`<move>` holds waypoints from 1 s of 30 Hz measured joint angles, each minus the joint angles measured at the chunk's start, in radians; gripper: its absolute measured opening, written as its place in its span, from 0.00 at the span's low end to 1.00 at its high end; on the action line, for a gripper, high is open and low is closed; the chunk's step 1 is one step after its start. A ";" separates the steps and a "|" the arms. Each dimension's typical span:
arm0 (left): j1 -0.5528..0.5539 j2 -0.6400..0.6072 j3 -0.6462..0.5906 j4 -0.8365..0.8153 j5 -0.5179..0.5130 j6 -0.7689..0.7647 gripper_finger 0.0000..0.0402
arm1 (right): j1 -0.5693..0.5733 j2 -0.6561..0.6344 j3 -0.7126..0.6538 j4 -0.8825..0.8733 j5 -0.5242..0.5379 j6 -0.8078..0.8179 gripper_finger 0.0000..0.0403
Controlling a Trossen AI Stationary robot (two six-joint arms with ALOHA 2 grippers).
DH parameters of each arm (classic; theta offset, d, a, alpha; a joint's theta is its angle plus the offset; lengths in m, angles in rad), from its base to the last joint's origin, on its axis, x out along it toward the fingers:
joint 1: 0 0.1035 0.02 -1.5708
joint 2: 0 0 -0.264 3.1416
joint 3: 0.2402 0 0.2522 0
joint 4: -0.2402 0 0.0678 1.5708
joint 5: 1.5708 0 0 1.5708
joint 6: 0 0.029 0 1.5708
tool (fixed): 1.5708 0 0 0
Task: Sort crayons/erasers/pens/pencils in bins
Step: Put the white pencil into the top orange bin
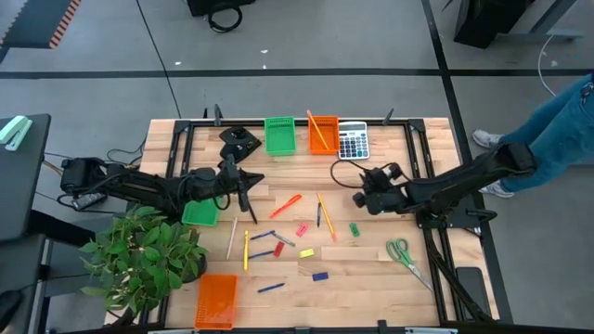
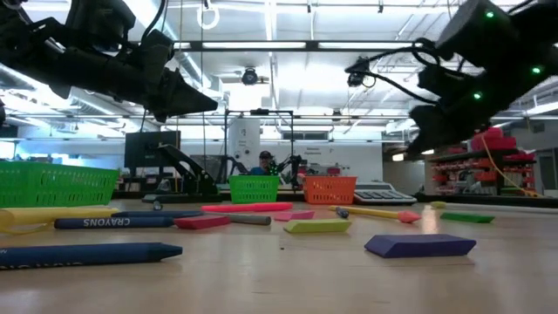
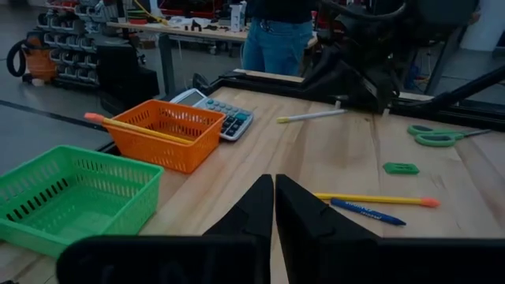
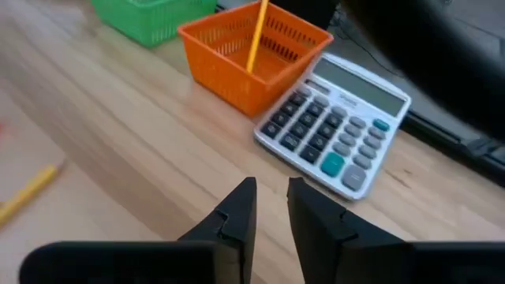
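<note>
Crayons, erasers, pens and pencils lie scattered on the middle of the wooden table: an orange-red pen (image 1: 286, 204), a green eraser (image 3: 400, 167), a pink eraser (image 1: 301, 230), and a blue pen (image 3: 367, 211) beside an orange-yellow pencil (image 3: 375, 199). One pencil (image 4: 256, 31) leans in the far orange bin (image 1: 323, 133), next to a green bin (image 1: 280, 135). My left gripper (image 3: 274, 197) hovers shut and bare at mid-left. My right gripper (image 4: 272, 197) hangs above the table near the calculator, open by a narrow gap with nothing in it.
A grey calculator (image 1: 353, 141) sits right of the far orange bin. Green-handled scissors (image 1: 404, 252) lie at the right. Another green bin (image 1: 200, 213) sits at the left and an orange bin (image 1: 216, 299) at the near left, beside a potted plant (image 1: 139, 255). A person stands beyond the table's right edge.
</note>
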 joint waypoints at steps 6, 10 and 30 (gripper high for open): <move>0.000 0.000 0.000 -0.007 0.000 0.028 0.03 | 0.000 -0.079 -0.163 0.006 -0.021 0.126 0.20; 0.000 0.000 0.000 -0.006 0.000 0.066 0.04 | 0.000 -0.084 -0.214 0.036 -0.019 0.141 0.22; 0.040 0.000 0.000 -0.029 0.001 0.071 0.04 | -0.001 -0.079 -0.318 0.033 -0.046 0.190 0.22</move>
